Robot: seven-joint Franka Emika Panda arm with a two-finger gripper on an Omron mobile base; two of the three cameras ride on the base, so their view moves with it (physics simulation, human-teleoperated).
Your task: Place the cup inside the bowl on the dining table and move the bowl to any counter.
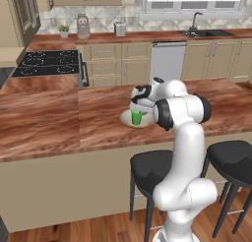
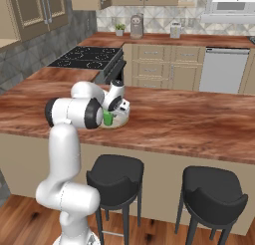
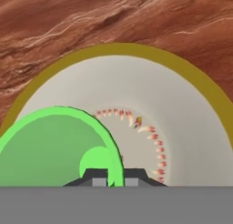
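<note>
The green cup point(image 3: 50, 145) stands inside the cream bowl point(image 3: 182, 109) with the tan rim, toward one side of it. My gripper point(image 3: 111, 178) is shut on the cup's rim wall, one dark tip on each side. In the left base view the cup point(image 1: 136, 117) sits in the bowl point(image 1: 123, 119) on the dining table point(image 1: 49, 123), with the gripper point(image 1: 137, 109) reaching down onto it from above. From the right base view the cup point(image 2: 107, 118) and the bowl point(image 2: 121, 122) peek out beside the arm's elbow.
Two black stools point(image 1: 152, 169) point(image 1: 234, 160) stand at the table's near edge beside the base. Behind the table runs the counter point(image 1: 147, 38) with a black sink point(image 1: 206, 33), a stove point(image 1: 47, 64) and a dishwasher point(image 1: 167, 59).
</note>
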